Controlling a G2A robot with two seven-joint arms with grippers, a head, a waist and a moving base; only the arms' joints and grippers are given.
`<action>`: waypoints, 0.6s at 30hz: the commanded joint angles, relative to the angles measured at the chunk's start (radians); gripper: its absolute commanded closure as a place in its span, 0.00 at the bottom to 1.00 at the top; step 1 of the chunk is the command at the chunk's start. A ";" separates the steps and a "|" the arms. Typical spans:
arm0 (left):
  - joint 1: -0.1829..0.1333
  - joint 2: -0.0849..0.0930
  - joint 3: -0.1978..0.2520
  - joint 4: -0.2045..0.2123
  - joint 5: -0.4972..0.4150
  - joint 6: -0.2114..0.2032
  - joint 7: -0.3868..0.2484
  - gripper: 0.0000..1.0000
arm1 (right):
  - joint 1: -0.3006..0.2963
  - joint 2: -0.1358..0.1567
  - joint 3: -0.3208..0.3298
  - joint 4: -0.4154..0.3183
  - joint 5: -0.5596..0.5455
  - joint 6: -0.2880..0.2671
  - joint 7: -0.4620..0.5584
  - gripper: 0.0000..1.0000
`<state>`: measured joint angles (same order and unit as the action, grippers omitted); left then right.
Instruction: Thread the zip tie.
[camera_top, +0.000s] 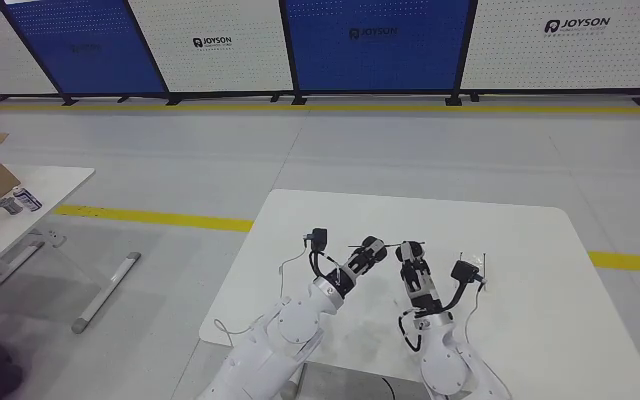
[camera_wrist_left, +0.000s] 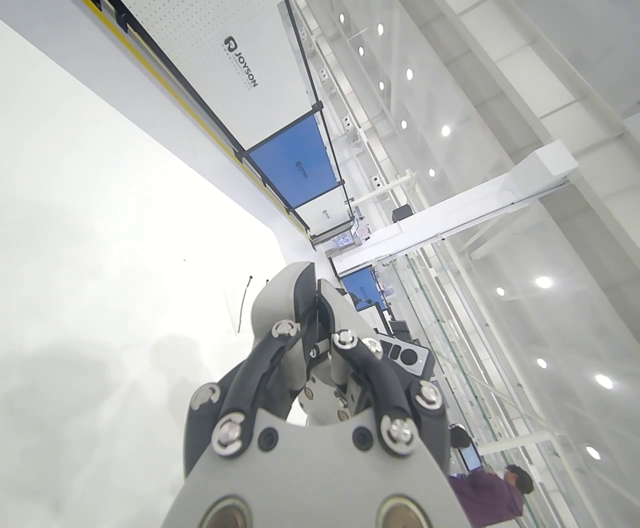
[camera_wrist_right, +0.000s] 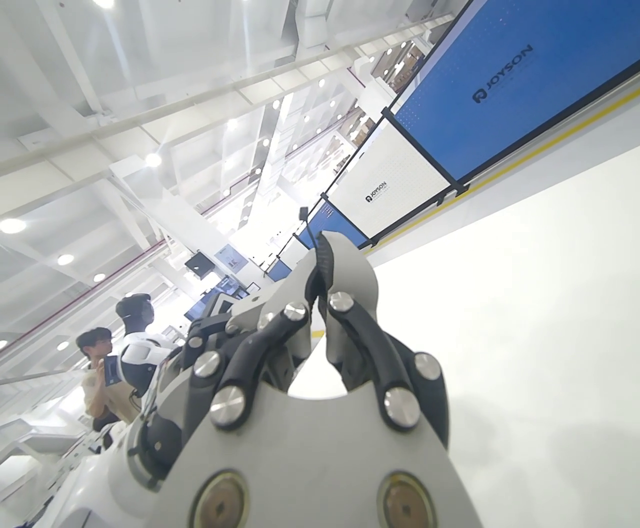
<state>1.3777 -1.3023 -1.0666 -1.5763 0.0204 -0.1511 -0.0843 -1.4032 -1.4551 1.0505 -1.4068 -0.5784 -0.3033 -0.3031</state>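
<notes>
Right wrist view gives us the nearest detail: the right gripper (camera_wrist_right: 325, 241) has its fingers pinched fully together on the zip tie (camera_wrist_right: 310, 231), a thin black plastic strap. The tie's small square head pokes out just past the tips, and we think it is left bare like this so the slot stays free to take a tail. The finger shells are smooth pale grey, with ribbed black pads and dark links on bright round pins. The left gripper (camera_wrist_left: 314, 274) is raised close beside it and is likewise closed, pad against pad. A fine dark line runs down the seam, but we cannot tell whether that is strap or only the gap. Just beside its fingers (camera_wrist_left: 280, 300) we see a second black strap (camera_wrist_left: 244, 302) with a small head against the plain white table (camera_wrist_left: 100, 200); whether it lies there or is held up, we cannot say. Beyond the table stand blue and white perforated panels (camera_top: 380, 40).
</notes>
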 joint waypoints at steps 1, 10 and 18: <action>0.000 0.000 0.000 0.001 0.001 -0.001 -0.001 1.00 | 0.000 -0.001 -0.002 0.001 -0.006 -0.002 0.002 1.00; 0.003 0.001 -0.001 -0.002 0.002 -0.008 -0.007 1.00 | 0.006 -0.003 -0.004 0.006 -0.021 0.001 0.017 1.00; 0.006 0.001 -0.002 0.001 0.000 -0.009 -0.003 0.64 | 0.005 -0.007 -0.006 0.006 -0.031 0.012 0.001 1.00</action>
<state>1.3833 -1.3010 -1.0688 -1.5758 0.0204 -0.1606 -0.0878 -1.3985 -1.4619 1.0453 -1.4010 -0.6073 -0.2950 -0.3012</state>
